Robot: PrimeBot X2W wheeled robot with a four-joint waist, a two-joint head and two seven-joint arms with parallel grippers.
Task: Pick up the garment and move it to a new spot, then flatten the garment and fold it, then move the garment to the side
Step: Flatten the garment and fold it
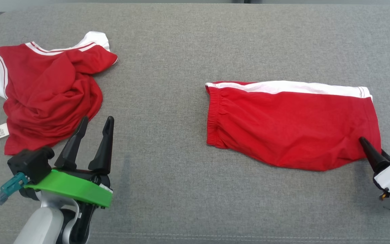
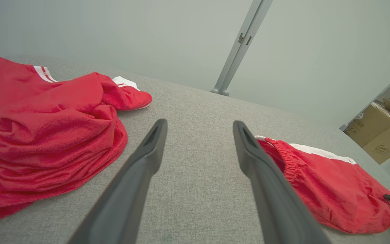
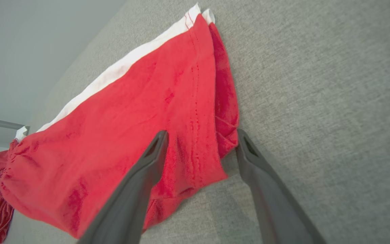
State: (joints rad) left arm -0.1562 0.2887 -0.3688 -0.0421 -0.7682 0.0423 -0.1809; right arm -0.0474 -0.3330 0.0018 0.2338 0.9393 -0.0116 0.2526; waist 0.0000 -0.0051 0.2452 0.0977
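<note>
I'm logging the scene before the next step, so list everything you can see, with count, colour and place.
red shorts: one, red with white stripe, flat at right
shirt: one, red and white, crumpled at left
grey surface: one, grey fabric, under both garments
cardboard box: one, brown, beyond the surface's edge
left gripper: one, dark fingers, open near the shirt
right gripper: one, dark fingers, open astride the shorts' corner

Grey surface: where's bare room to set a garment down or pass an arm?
Widest free patch: middle of the grey surface, between crumpled red shirt and red shorts. Far band beyond both is bare too. Crowded: left gripper beside the shirt's hem; right gripper straddling the shorts' corner.
</note>
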